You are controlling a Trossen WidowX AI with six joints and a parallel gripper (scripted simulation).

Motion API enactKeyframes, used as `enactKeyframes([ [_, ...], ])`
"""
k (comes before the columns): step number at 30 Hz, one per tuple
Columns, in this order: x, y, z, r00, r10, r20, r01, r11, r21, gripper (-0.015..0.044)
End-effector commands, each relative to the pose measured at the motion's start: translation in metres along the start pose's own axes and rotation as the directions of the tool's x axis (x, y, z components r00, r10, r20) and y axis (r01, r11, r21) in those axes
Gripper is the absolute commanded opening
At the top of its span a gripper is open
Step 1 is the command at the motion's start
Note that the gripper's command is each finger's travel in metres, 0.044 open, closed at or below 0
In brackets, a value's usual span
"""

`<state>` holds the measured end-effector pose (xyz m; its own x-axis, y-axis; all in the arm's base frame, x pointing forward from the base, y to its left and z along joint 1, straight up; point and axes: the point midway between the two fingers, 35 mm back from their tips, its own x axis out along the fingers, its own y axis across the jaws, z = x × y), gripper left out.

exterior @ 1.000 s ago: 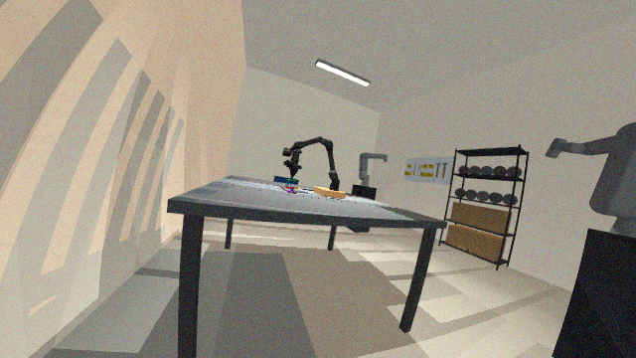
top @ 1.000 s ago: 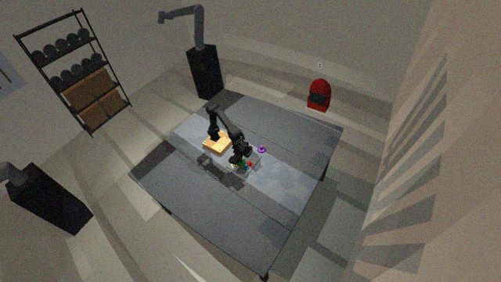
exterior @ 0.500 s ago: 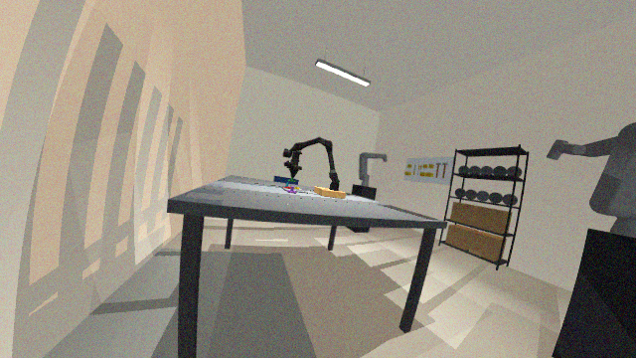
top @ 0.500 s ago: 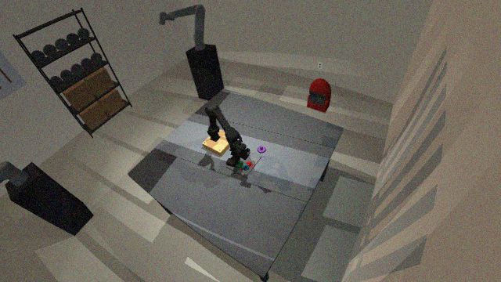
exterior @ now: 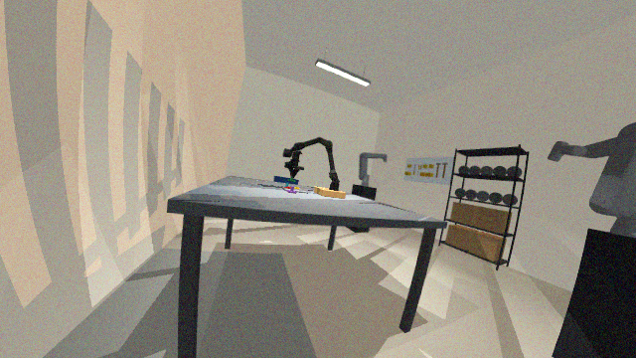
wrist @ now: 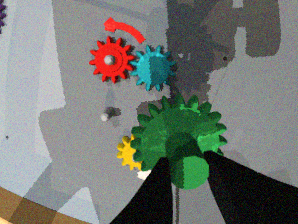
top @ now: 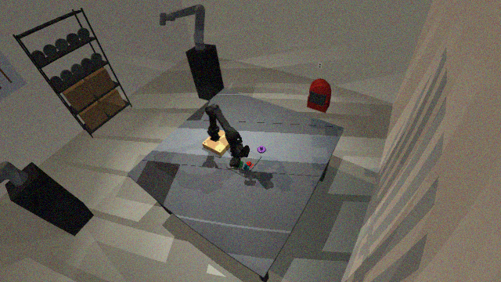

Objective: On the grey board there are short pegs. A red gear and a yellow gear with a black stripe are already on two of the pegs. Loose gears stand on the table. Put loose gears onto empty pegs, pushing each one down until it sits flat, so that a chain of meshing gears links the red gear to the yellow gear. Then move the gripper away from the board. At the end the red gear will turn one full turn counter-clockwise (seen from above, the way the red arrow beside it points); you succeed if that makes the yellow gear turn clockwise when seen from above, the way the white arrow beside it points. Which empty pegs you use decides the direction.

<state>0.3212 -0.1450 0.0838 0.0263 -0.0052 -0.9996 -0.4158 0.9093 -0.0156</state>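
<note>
The pincer point(wrist: 185, 161) is gripping the green gear point(wrist: 180, 125) by its knob. Just beyond, the yellow gear point(wrist: 130, 152) is showing partly beneath it; farther out, the teal gear point(wrist: 154, 68) is sitting beside the red gear point(wrist: 111, 59).

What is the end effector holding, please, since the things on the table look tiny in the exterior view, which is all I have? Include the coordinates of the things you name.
Observer: The wrist view shows the end effector point(top: 235, 161) point(exterior: 292, 174) point(wrist: 185, 161) shut on the green gear point(top: 241, 164) point(exterior: 293, 180) point(wrist: 175, 125), gripping the post that rises from its middle.

Operator: Thank you. Could you tell me what is beside the red gear?

Observer: In the wrist view, the teal gear point(top: 246, 167) point(wrist: 152, 69) sits right beside the red gear point(top: 249, 164) point(wrist: 119, 64), their teeth appearing to meet.

Operator: And is any peg bare?

Observer: Yes, the wrist view shows one bare peg point(wrist: 104, 117) between the red and yellow point(wrist: 129, 151) gears; the green gear may hide others.
</note>
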Motion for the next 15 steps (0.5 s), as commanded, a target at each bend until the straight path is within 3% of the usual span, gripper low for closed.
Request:
enactKeyframes([
  [1,-0.0004,0.0002,-0.0001,1.000,0.001,-0.001,-0.001,0.992,-0.130,0.0000],
  [15,0.0018,0.0002,0.0002,1.000,0.001,-0.001,-0.001,0.980,-0.197,0.0000],
])
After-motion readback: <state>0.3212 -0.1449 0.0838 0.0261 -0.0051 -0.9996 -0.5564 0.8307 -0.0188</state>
